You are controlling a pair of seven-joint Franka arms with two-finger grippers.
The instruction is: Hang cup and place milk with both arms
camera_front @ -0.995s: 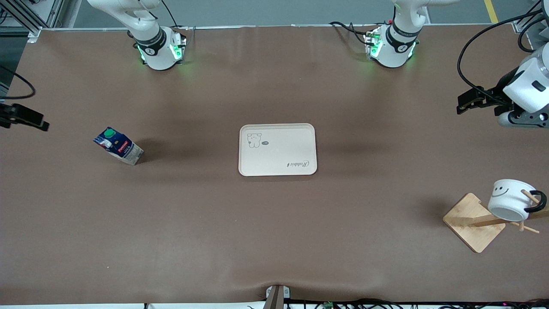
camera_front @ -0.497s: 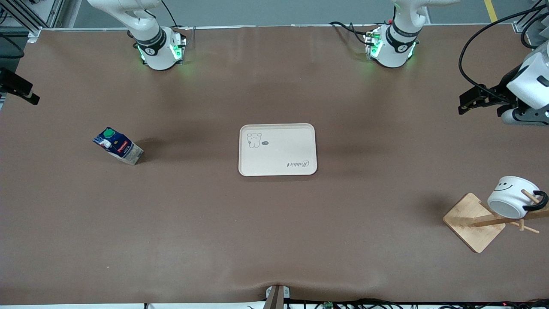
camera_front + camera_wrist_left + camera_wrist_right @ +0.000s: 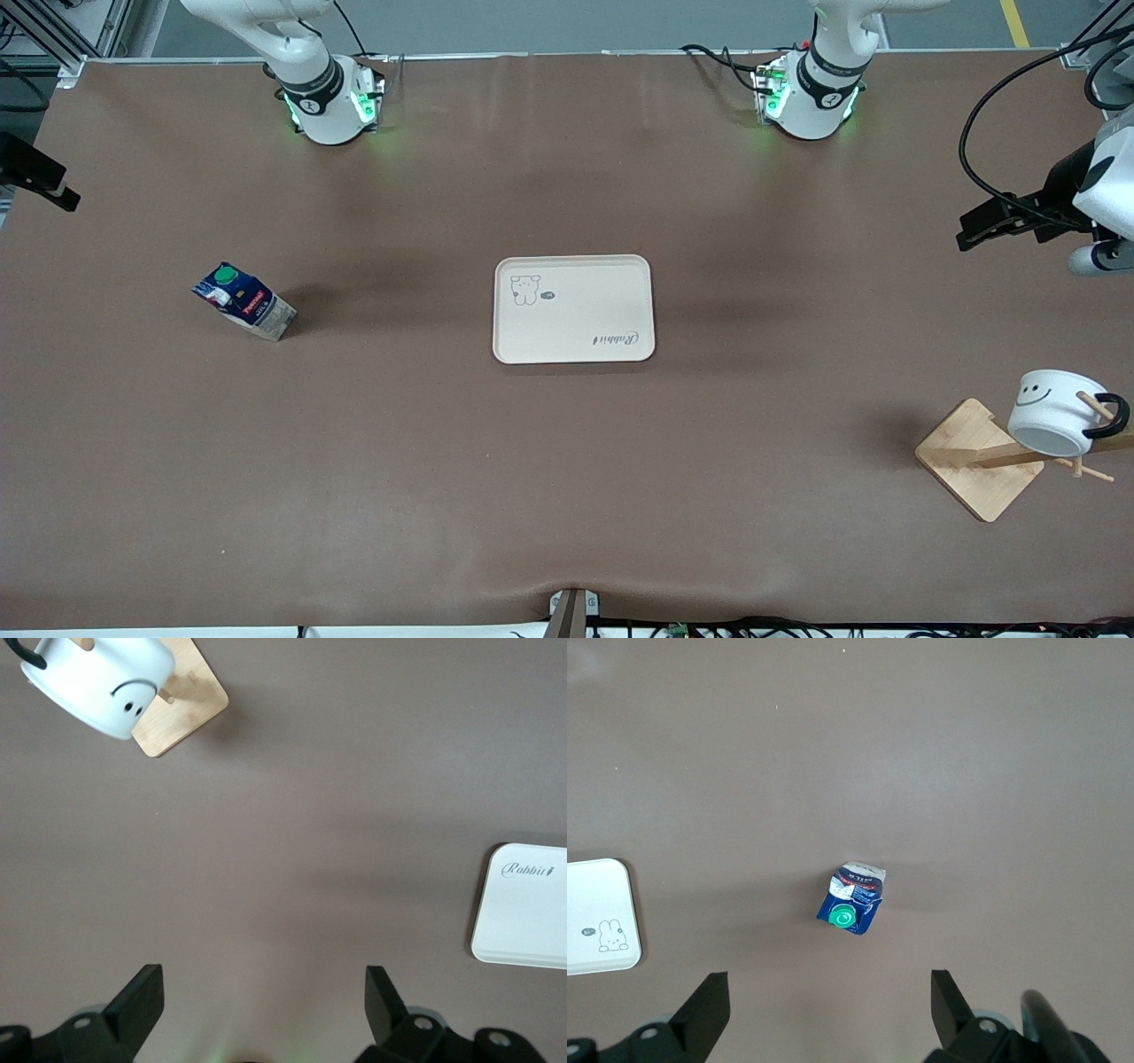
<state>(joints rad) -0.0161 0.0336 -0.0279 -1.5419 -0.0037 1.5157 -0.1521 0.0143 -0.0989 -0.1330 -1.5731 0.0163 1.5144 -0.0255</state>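
Observation:
The cup, white with a black smiley and black handle, hangs by its handle on a peg of a wooden rack near the left arm's end of the table. It also shows in the left wrist view. The milk, a dark blue carton with a green cap, stands on the table toward the right arm's end; it also shows in the right wrist view. My left gripper is open and empty, up in the air. My right gripper is open and empty at the table's edge.
A cream tray with a rabbit drawing lies in the middle of the table, nothing on it. It shows in the left wrist view and the right wrist view. Both arm bases stand along the table's top edge.
My right gripper has moved toward the robots' bases, away from the milk. My left gripper has drifted toward the left arm's end of the table. The cup rocked slightly on its peg.

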